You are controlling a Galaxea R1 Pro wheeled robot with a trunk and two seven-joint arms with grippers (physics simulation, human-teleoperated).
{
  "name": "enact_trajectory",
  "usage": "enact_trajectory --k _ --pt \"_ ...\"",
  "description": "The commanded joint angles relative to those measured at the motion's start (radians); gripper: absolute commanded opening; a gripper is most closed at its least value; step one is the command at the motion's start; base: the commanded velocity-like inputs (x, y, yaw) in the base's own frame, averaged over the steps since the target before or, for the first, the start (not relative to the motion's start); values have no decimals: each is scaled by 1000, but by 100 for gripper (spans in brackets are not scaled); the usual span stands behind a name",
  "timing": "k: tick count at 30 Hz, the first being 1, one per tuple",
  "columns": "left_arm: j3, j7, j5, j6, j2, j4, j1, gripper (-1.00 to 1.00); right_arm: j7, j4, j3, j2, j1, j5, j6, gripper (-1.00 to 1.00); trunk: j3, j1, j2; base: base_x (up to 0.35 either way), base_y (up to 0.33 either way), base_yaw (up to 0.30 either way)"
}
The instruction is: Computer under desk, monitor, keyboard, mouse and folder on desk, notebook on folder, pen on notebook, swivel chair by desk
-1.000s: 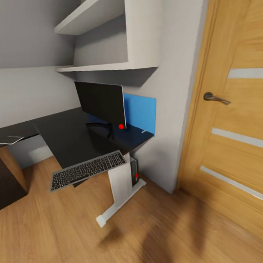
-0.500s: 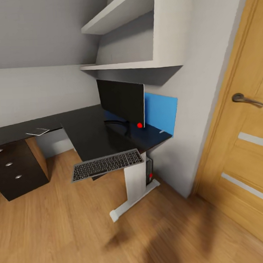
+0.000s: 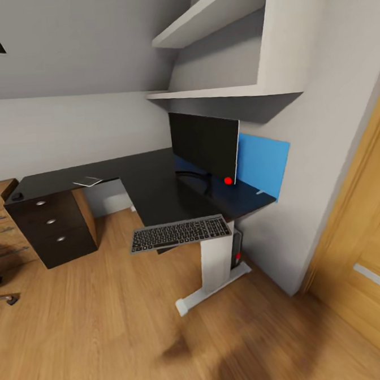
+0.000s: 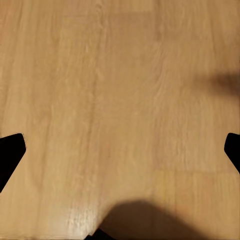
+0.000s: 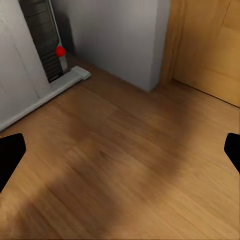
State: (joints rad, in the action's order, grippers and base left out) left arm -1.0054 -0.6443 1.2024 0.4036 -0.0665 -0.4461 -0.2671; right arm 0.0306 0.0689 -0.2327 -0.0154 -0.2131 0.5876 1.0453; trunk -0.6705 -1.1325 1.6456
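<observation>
well ahead of both grippers, left gripper [image 4: 120,150] and right gripper [image 5: 120,150] hanging wide open and empty over the floor [image 3: 109,331], the keyboard [image 3: 180,234] is overhanging the desk [image 3: 155,184] edge, looking light, stiff, best pinched across its slim long edge.

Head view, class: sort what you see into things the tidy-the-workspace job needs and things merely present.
Job:
desk
monitor
keyboard
computer
notebook

Merely present:
wall shelves
wooden door
wooden floor
</observation>
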Motion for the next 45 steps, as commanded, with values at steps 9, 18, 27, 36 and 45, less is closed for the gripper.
enact_trajectory --k 9,18,27,36,45 --pt "-10 -5 9 3 -1 -2 -1 100 3 0 -10 -1 0 6 2 100 -1 0 0 0 -273 288" --pt "-10 -5 9 2 -1 -2 -1 100 3 0 -10 -1 0 5 2 100 -1 0 0 0 -303 288" --pt "-9 -5 9 1 -1 -2 -1 100 3 0 -11 -2 0 5 2 100 -1 0 0 0 -305 288" --pt "-8 -5 9 3 -1 -2 -1 100 3 0 -11 -2 0 5 2 100 -1 0 0 0 -261 288" --pt "-7 -5 8 5 -1 -2 -1 100 3 0 -11 -2 0 5 2 100 -1 0 0 0 -40 288"
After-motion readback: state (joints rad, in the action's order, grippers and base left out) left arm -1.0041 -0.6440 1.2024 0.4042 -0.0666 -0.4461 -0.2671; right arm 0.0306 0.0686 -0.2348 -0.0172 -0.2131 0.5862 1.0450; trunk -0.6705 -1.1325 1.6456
